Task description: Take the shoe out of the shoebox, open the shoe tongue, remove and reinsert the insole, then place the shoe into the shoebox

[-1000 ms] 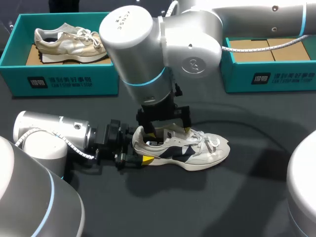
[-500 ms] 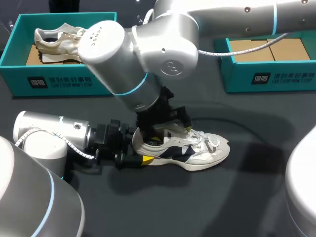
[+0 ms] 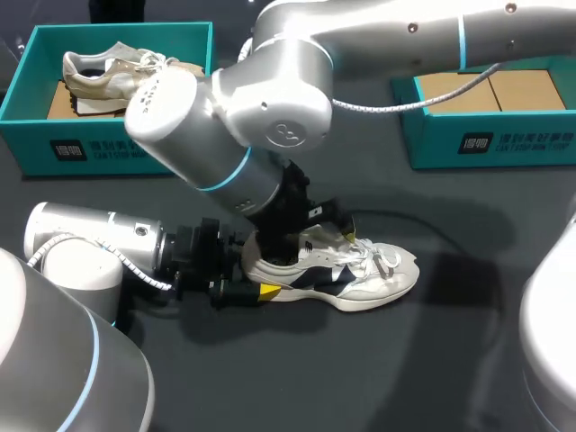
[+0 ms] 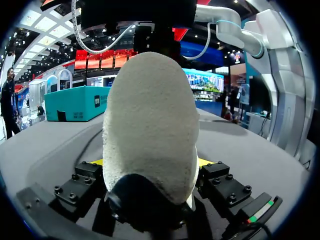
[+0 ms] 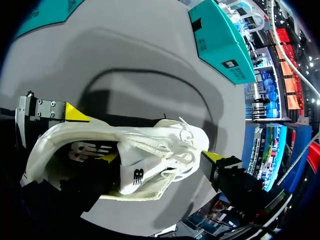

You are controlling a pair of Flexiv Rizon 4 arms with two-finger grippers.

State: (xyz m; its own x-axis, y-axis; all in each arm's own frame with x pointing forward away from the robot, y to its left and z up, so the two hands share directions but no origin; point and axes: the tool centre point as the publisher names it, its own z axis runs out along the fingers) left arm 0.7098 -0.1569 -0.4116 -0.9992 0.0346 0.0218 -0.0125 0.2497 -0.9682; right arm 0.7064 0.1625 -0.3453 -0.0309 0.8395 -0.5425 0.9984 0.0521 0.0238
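White mesh with navy panels, the shoe [image 3: 360, 274] is lying on its sole on the dark table [image 3: 405, 378], and the left gripper [image 4: 151, 165] is clamping its heel. In the left wrist view the rounded heel is filling the space between the two yellow tips, each pressing on a flank. From that gripper the shoe's long axis is running straight ahead, with the toe pointing away toward the robot's right side. The right gripper [image 3: 306, 236] is hanging directly over the shoe's mouth, just ahead of the left one and close to it, with the tongue [image 5: 137, 170] and laces [image 3: 382, 261] right beneath it. It is not gripping the tongue but merely standing at it. The insole is not showing plainly. By my judgement the tongue-opening step is in hand, and the coming move is turning on a pull along the shoe's length, away from the left gripper, which is bracing the heel. The right arm is the nearer to the opening. Room is tight behind the right gripper, where the left one is sitting, but open past the toe and on both flanks. The empty teal shoebox [image 3: 432, 139] is standing well beyond the right gripper at the table's far edge. A second box [image 3: 117, 148] holding a beige shoe [image 3: 126, 76] is standing well apart on the left gripper's far side.
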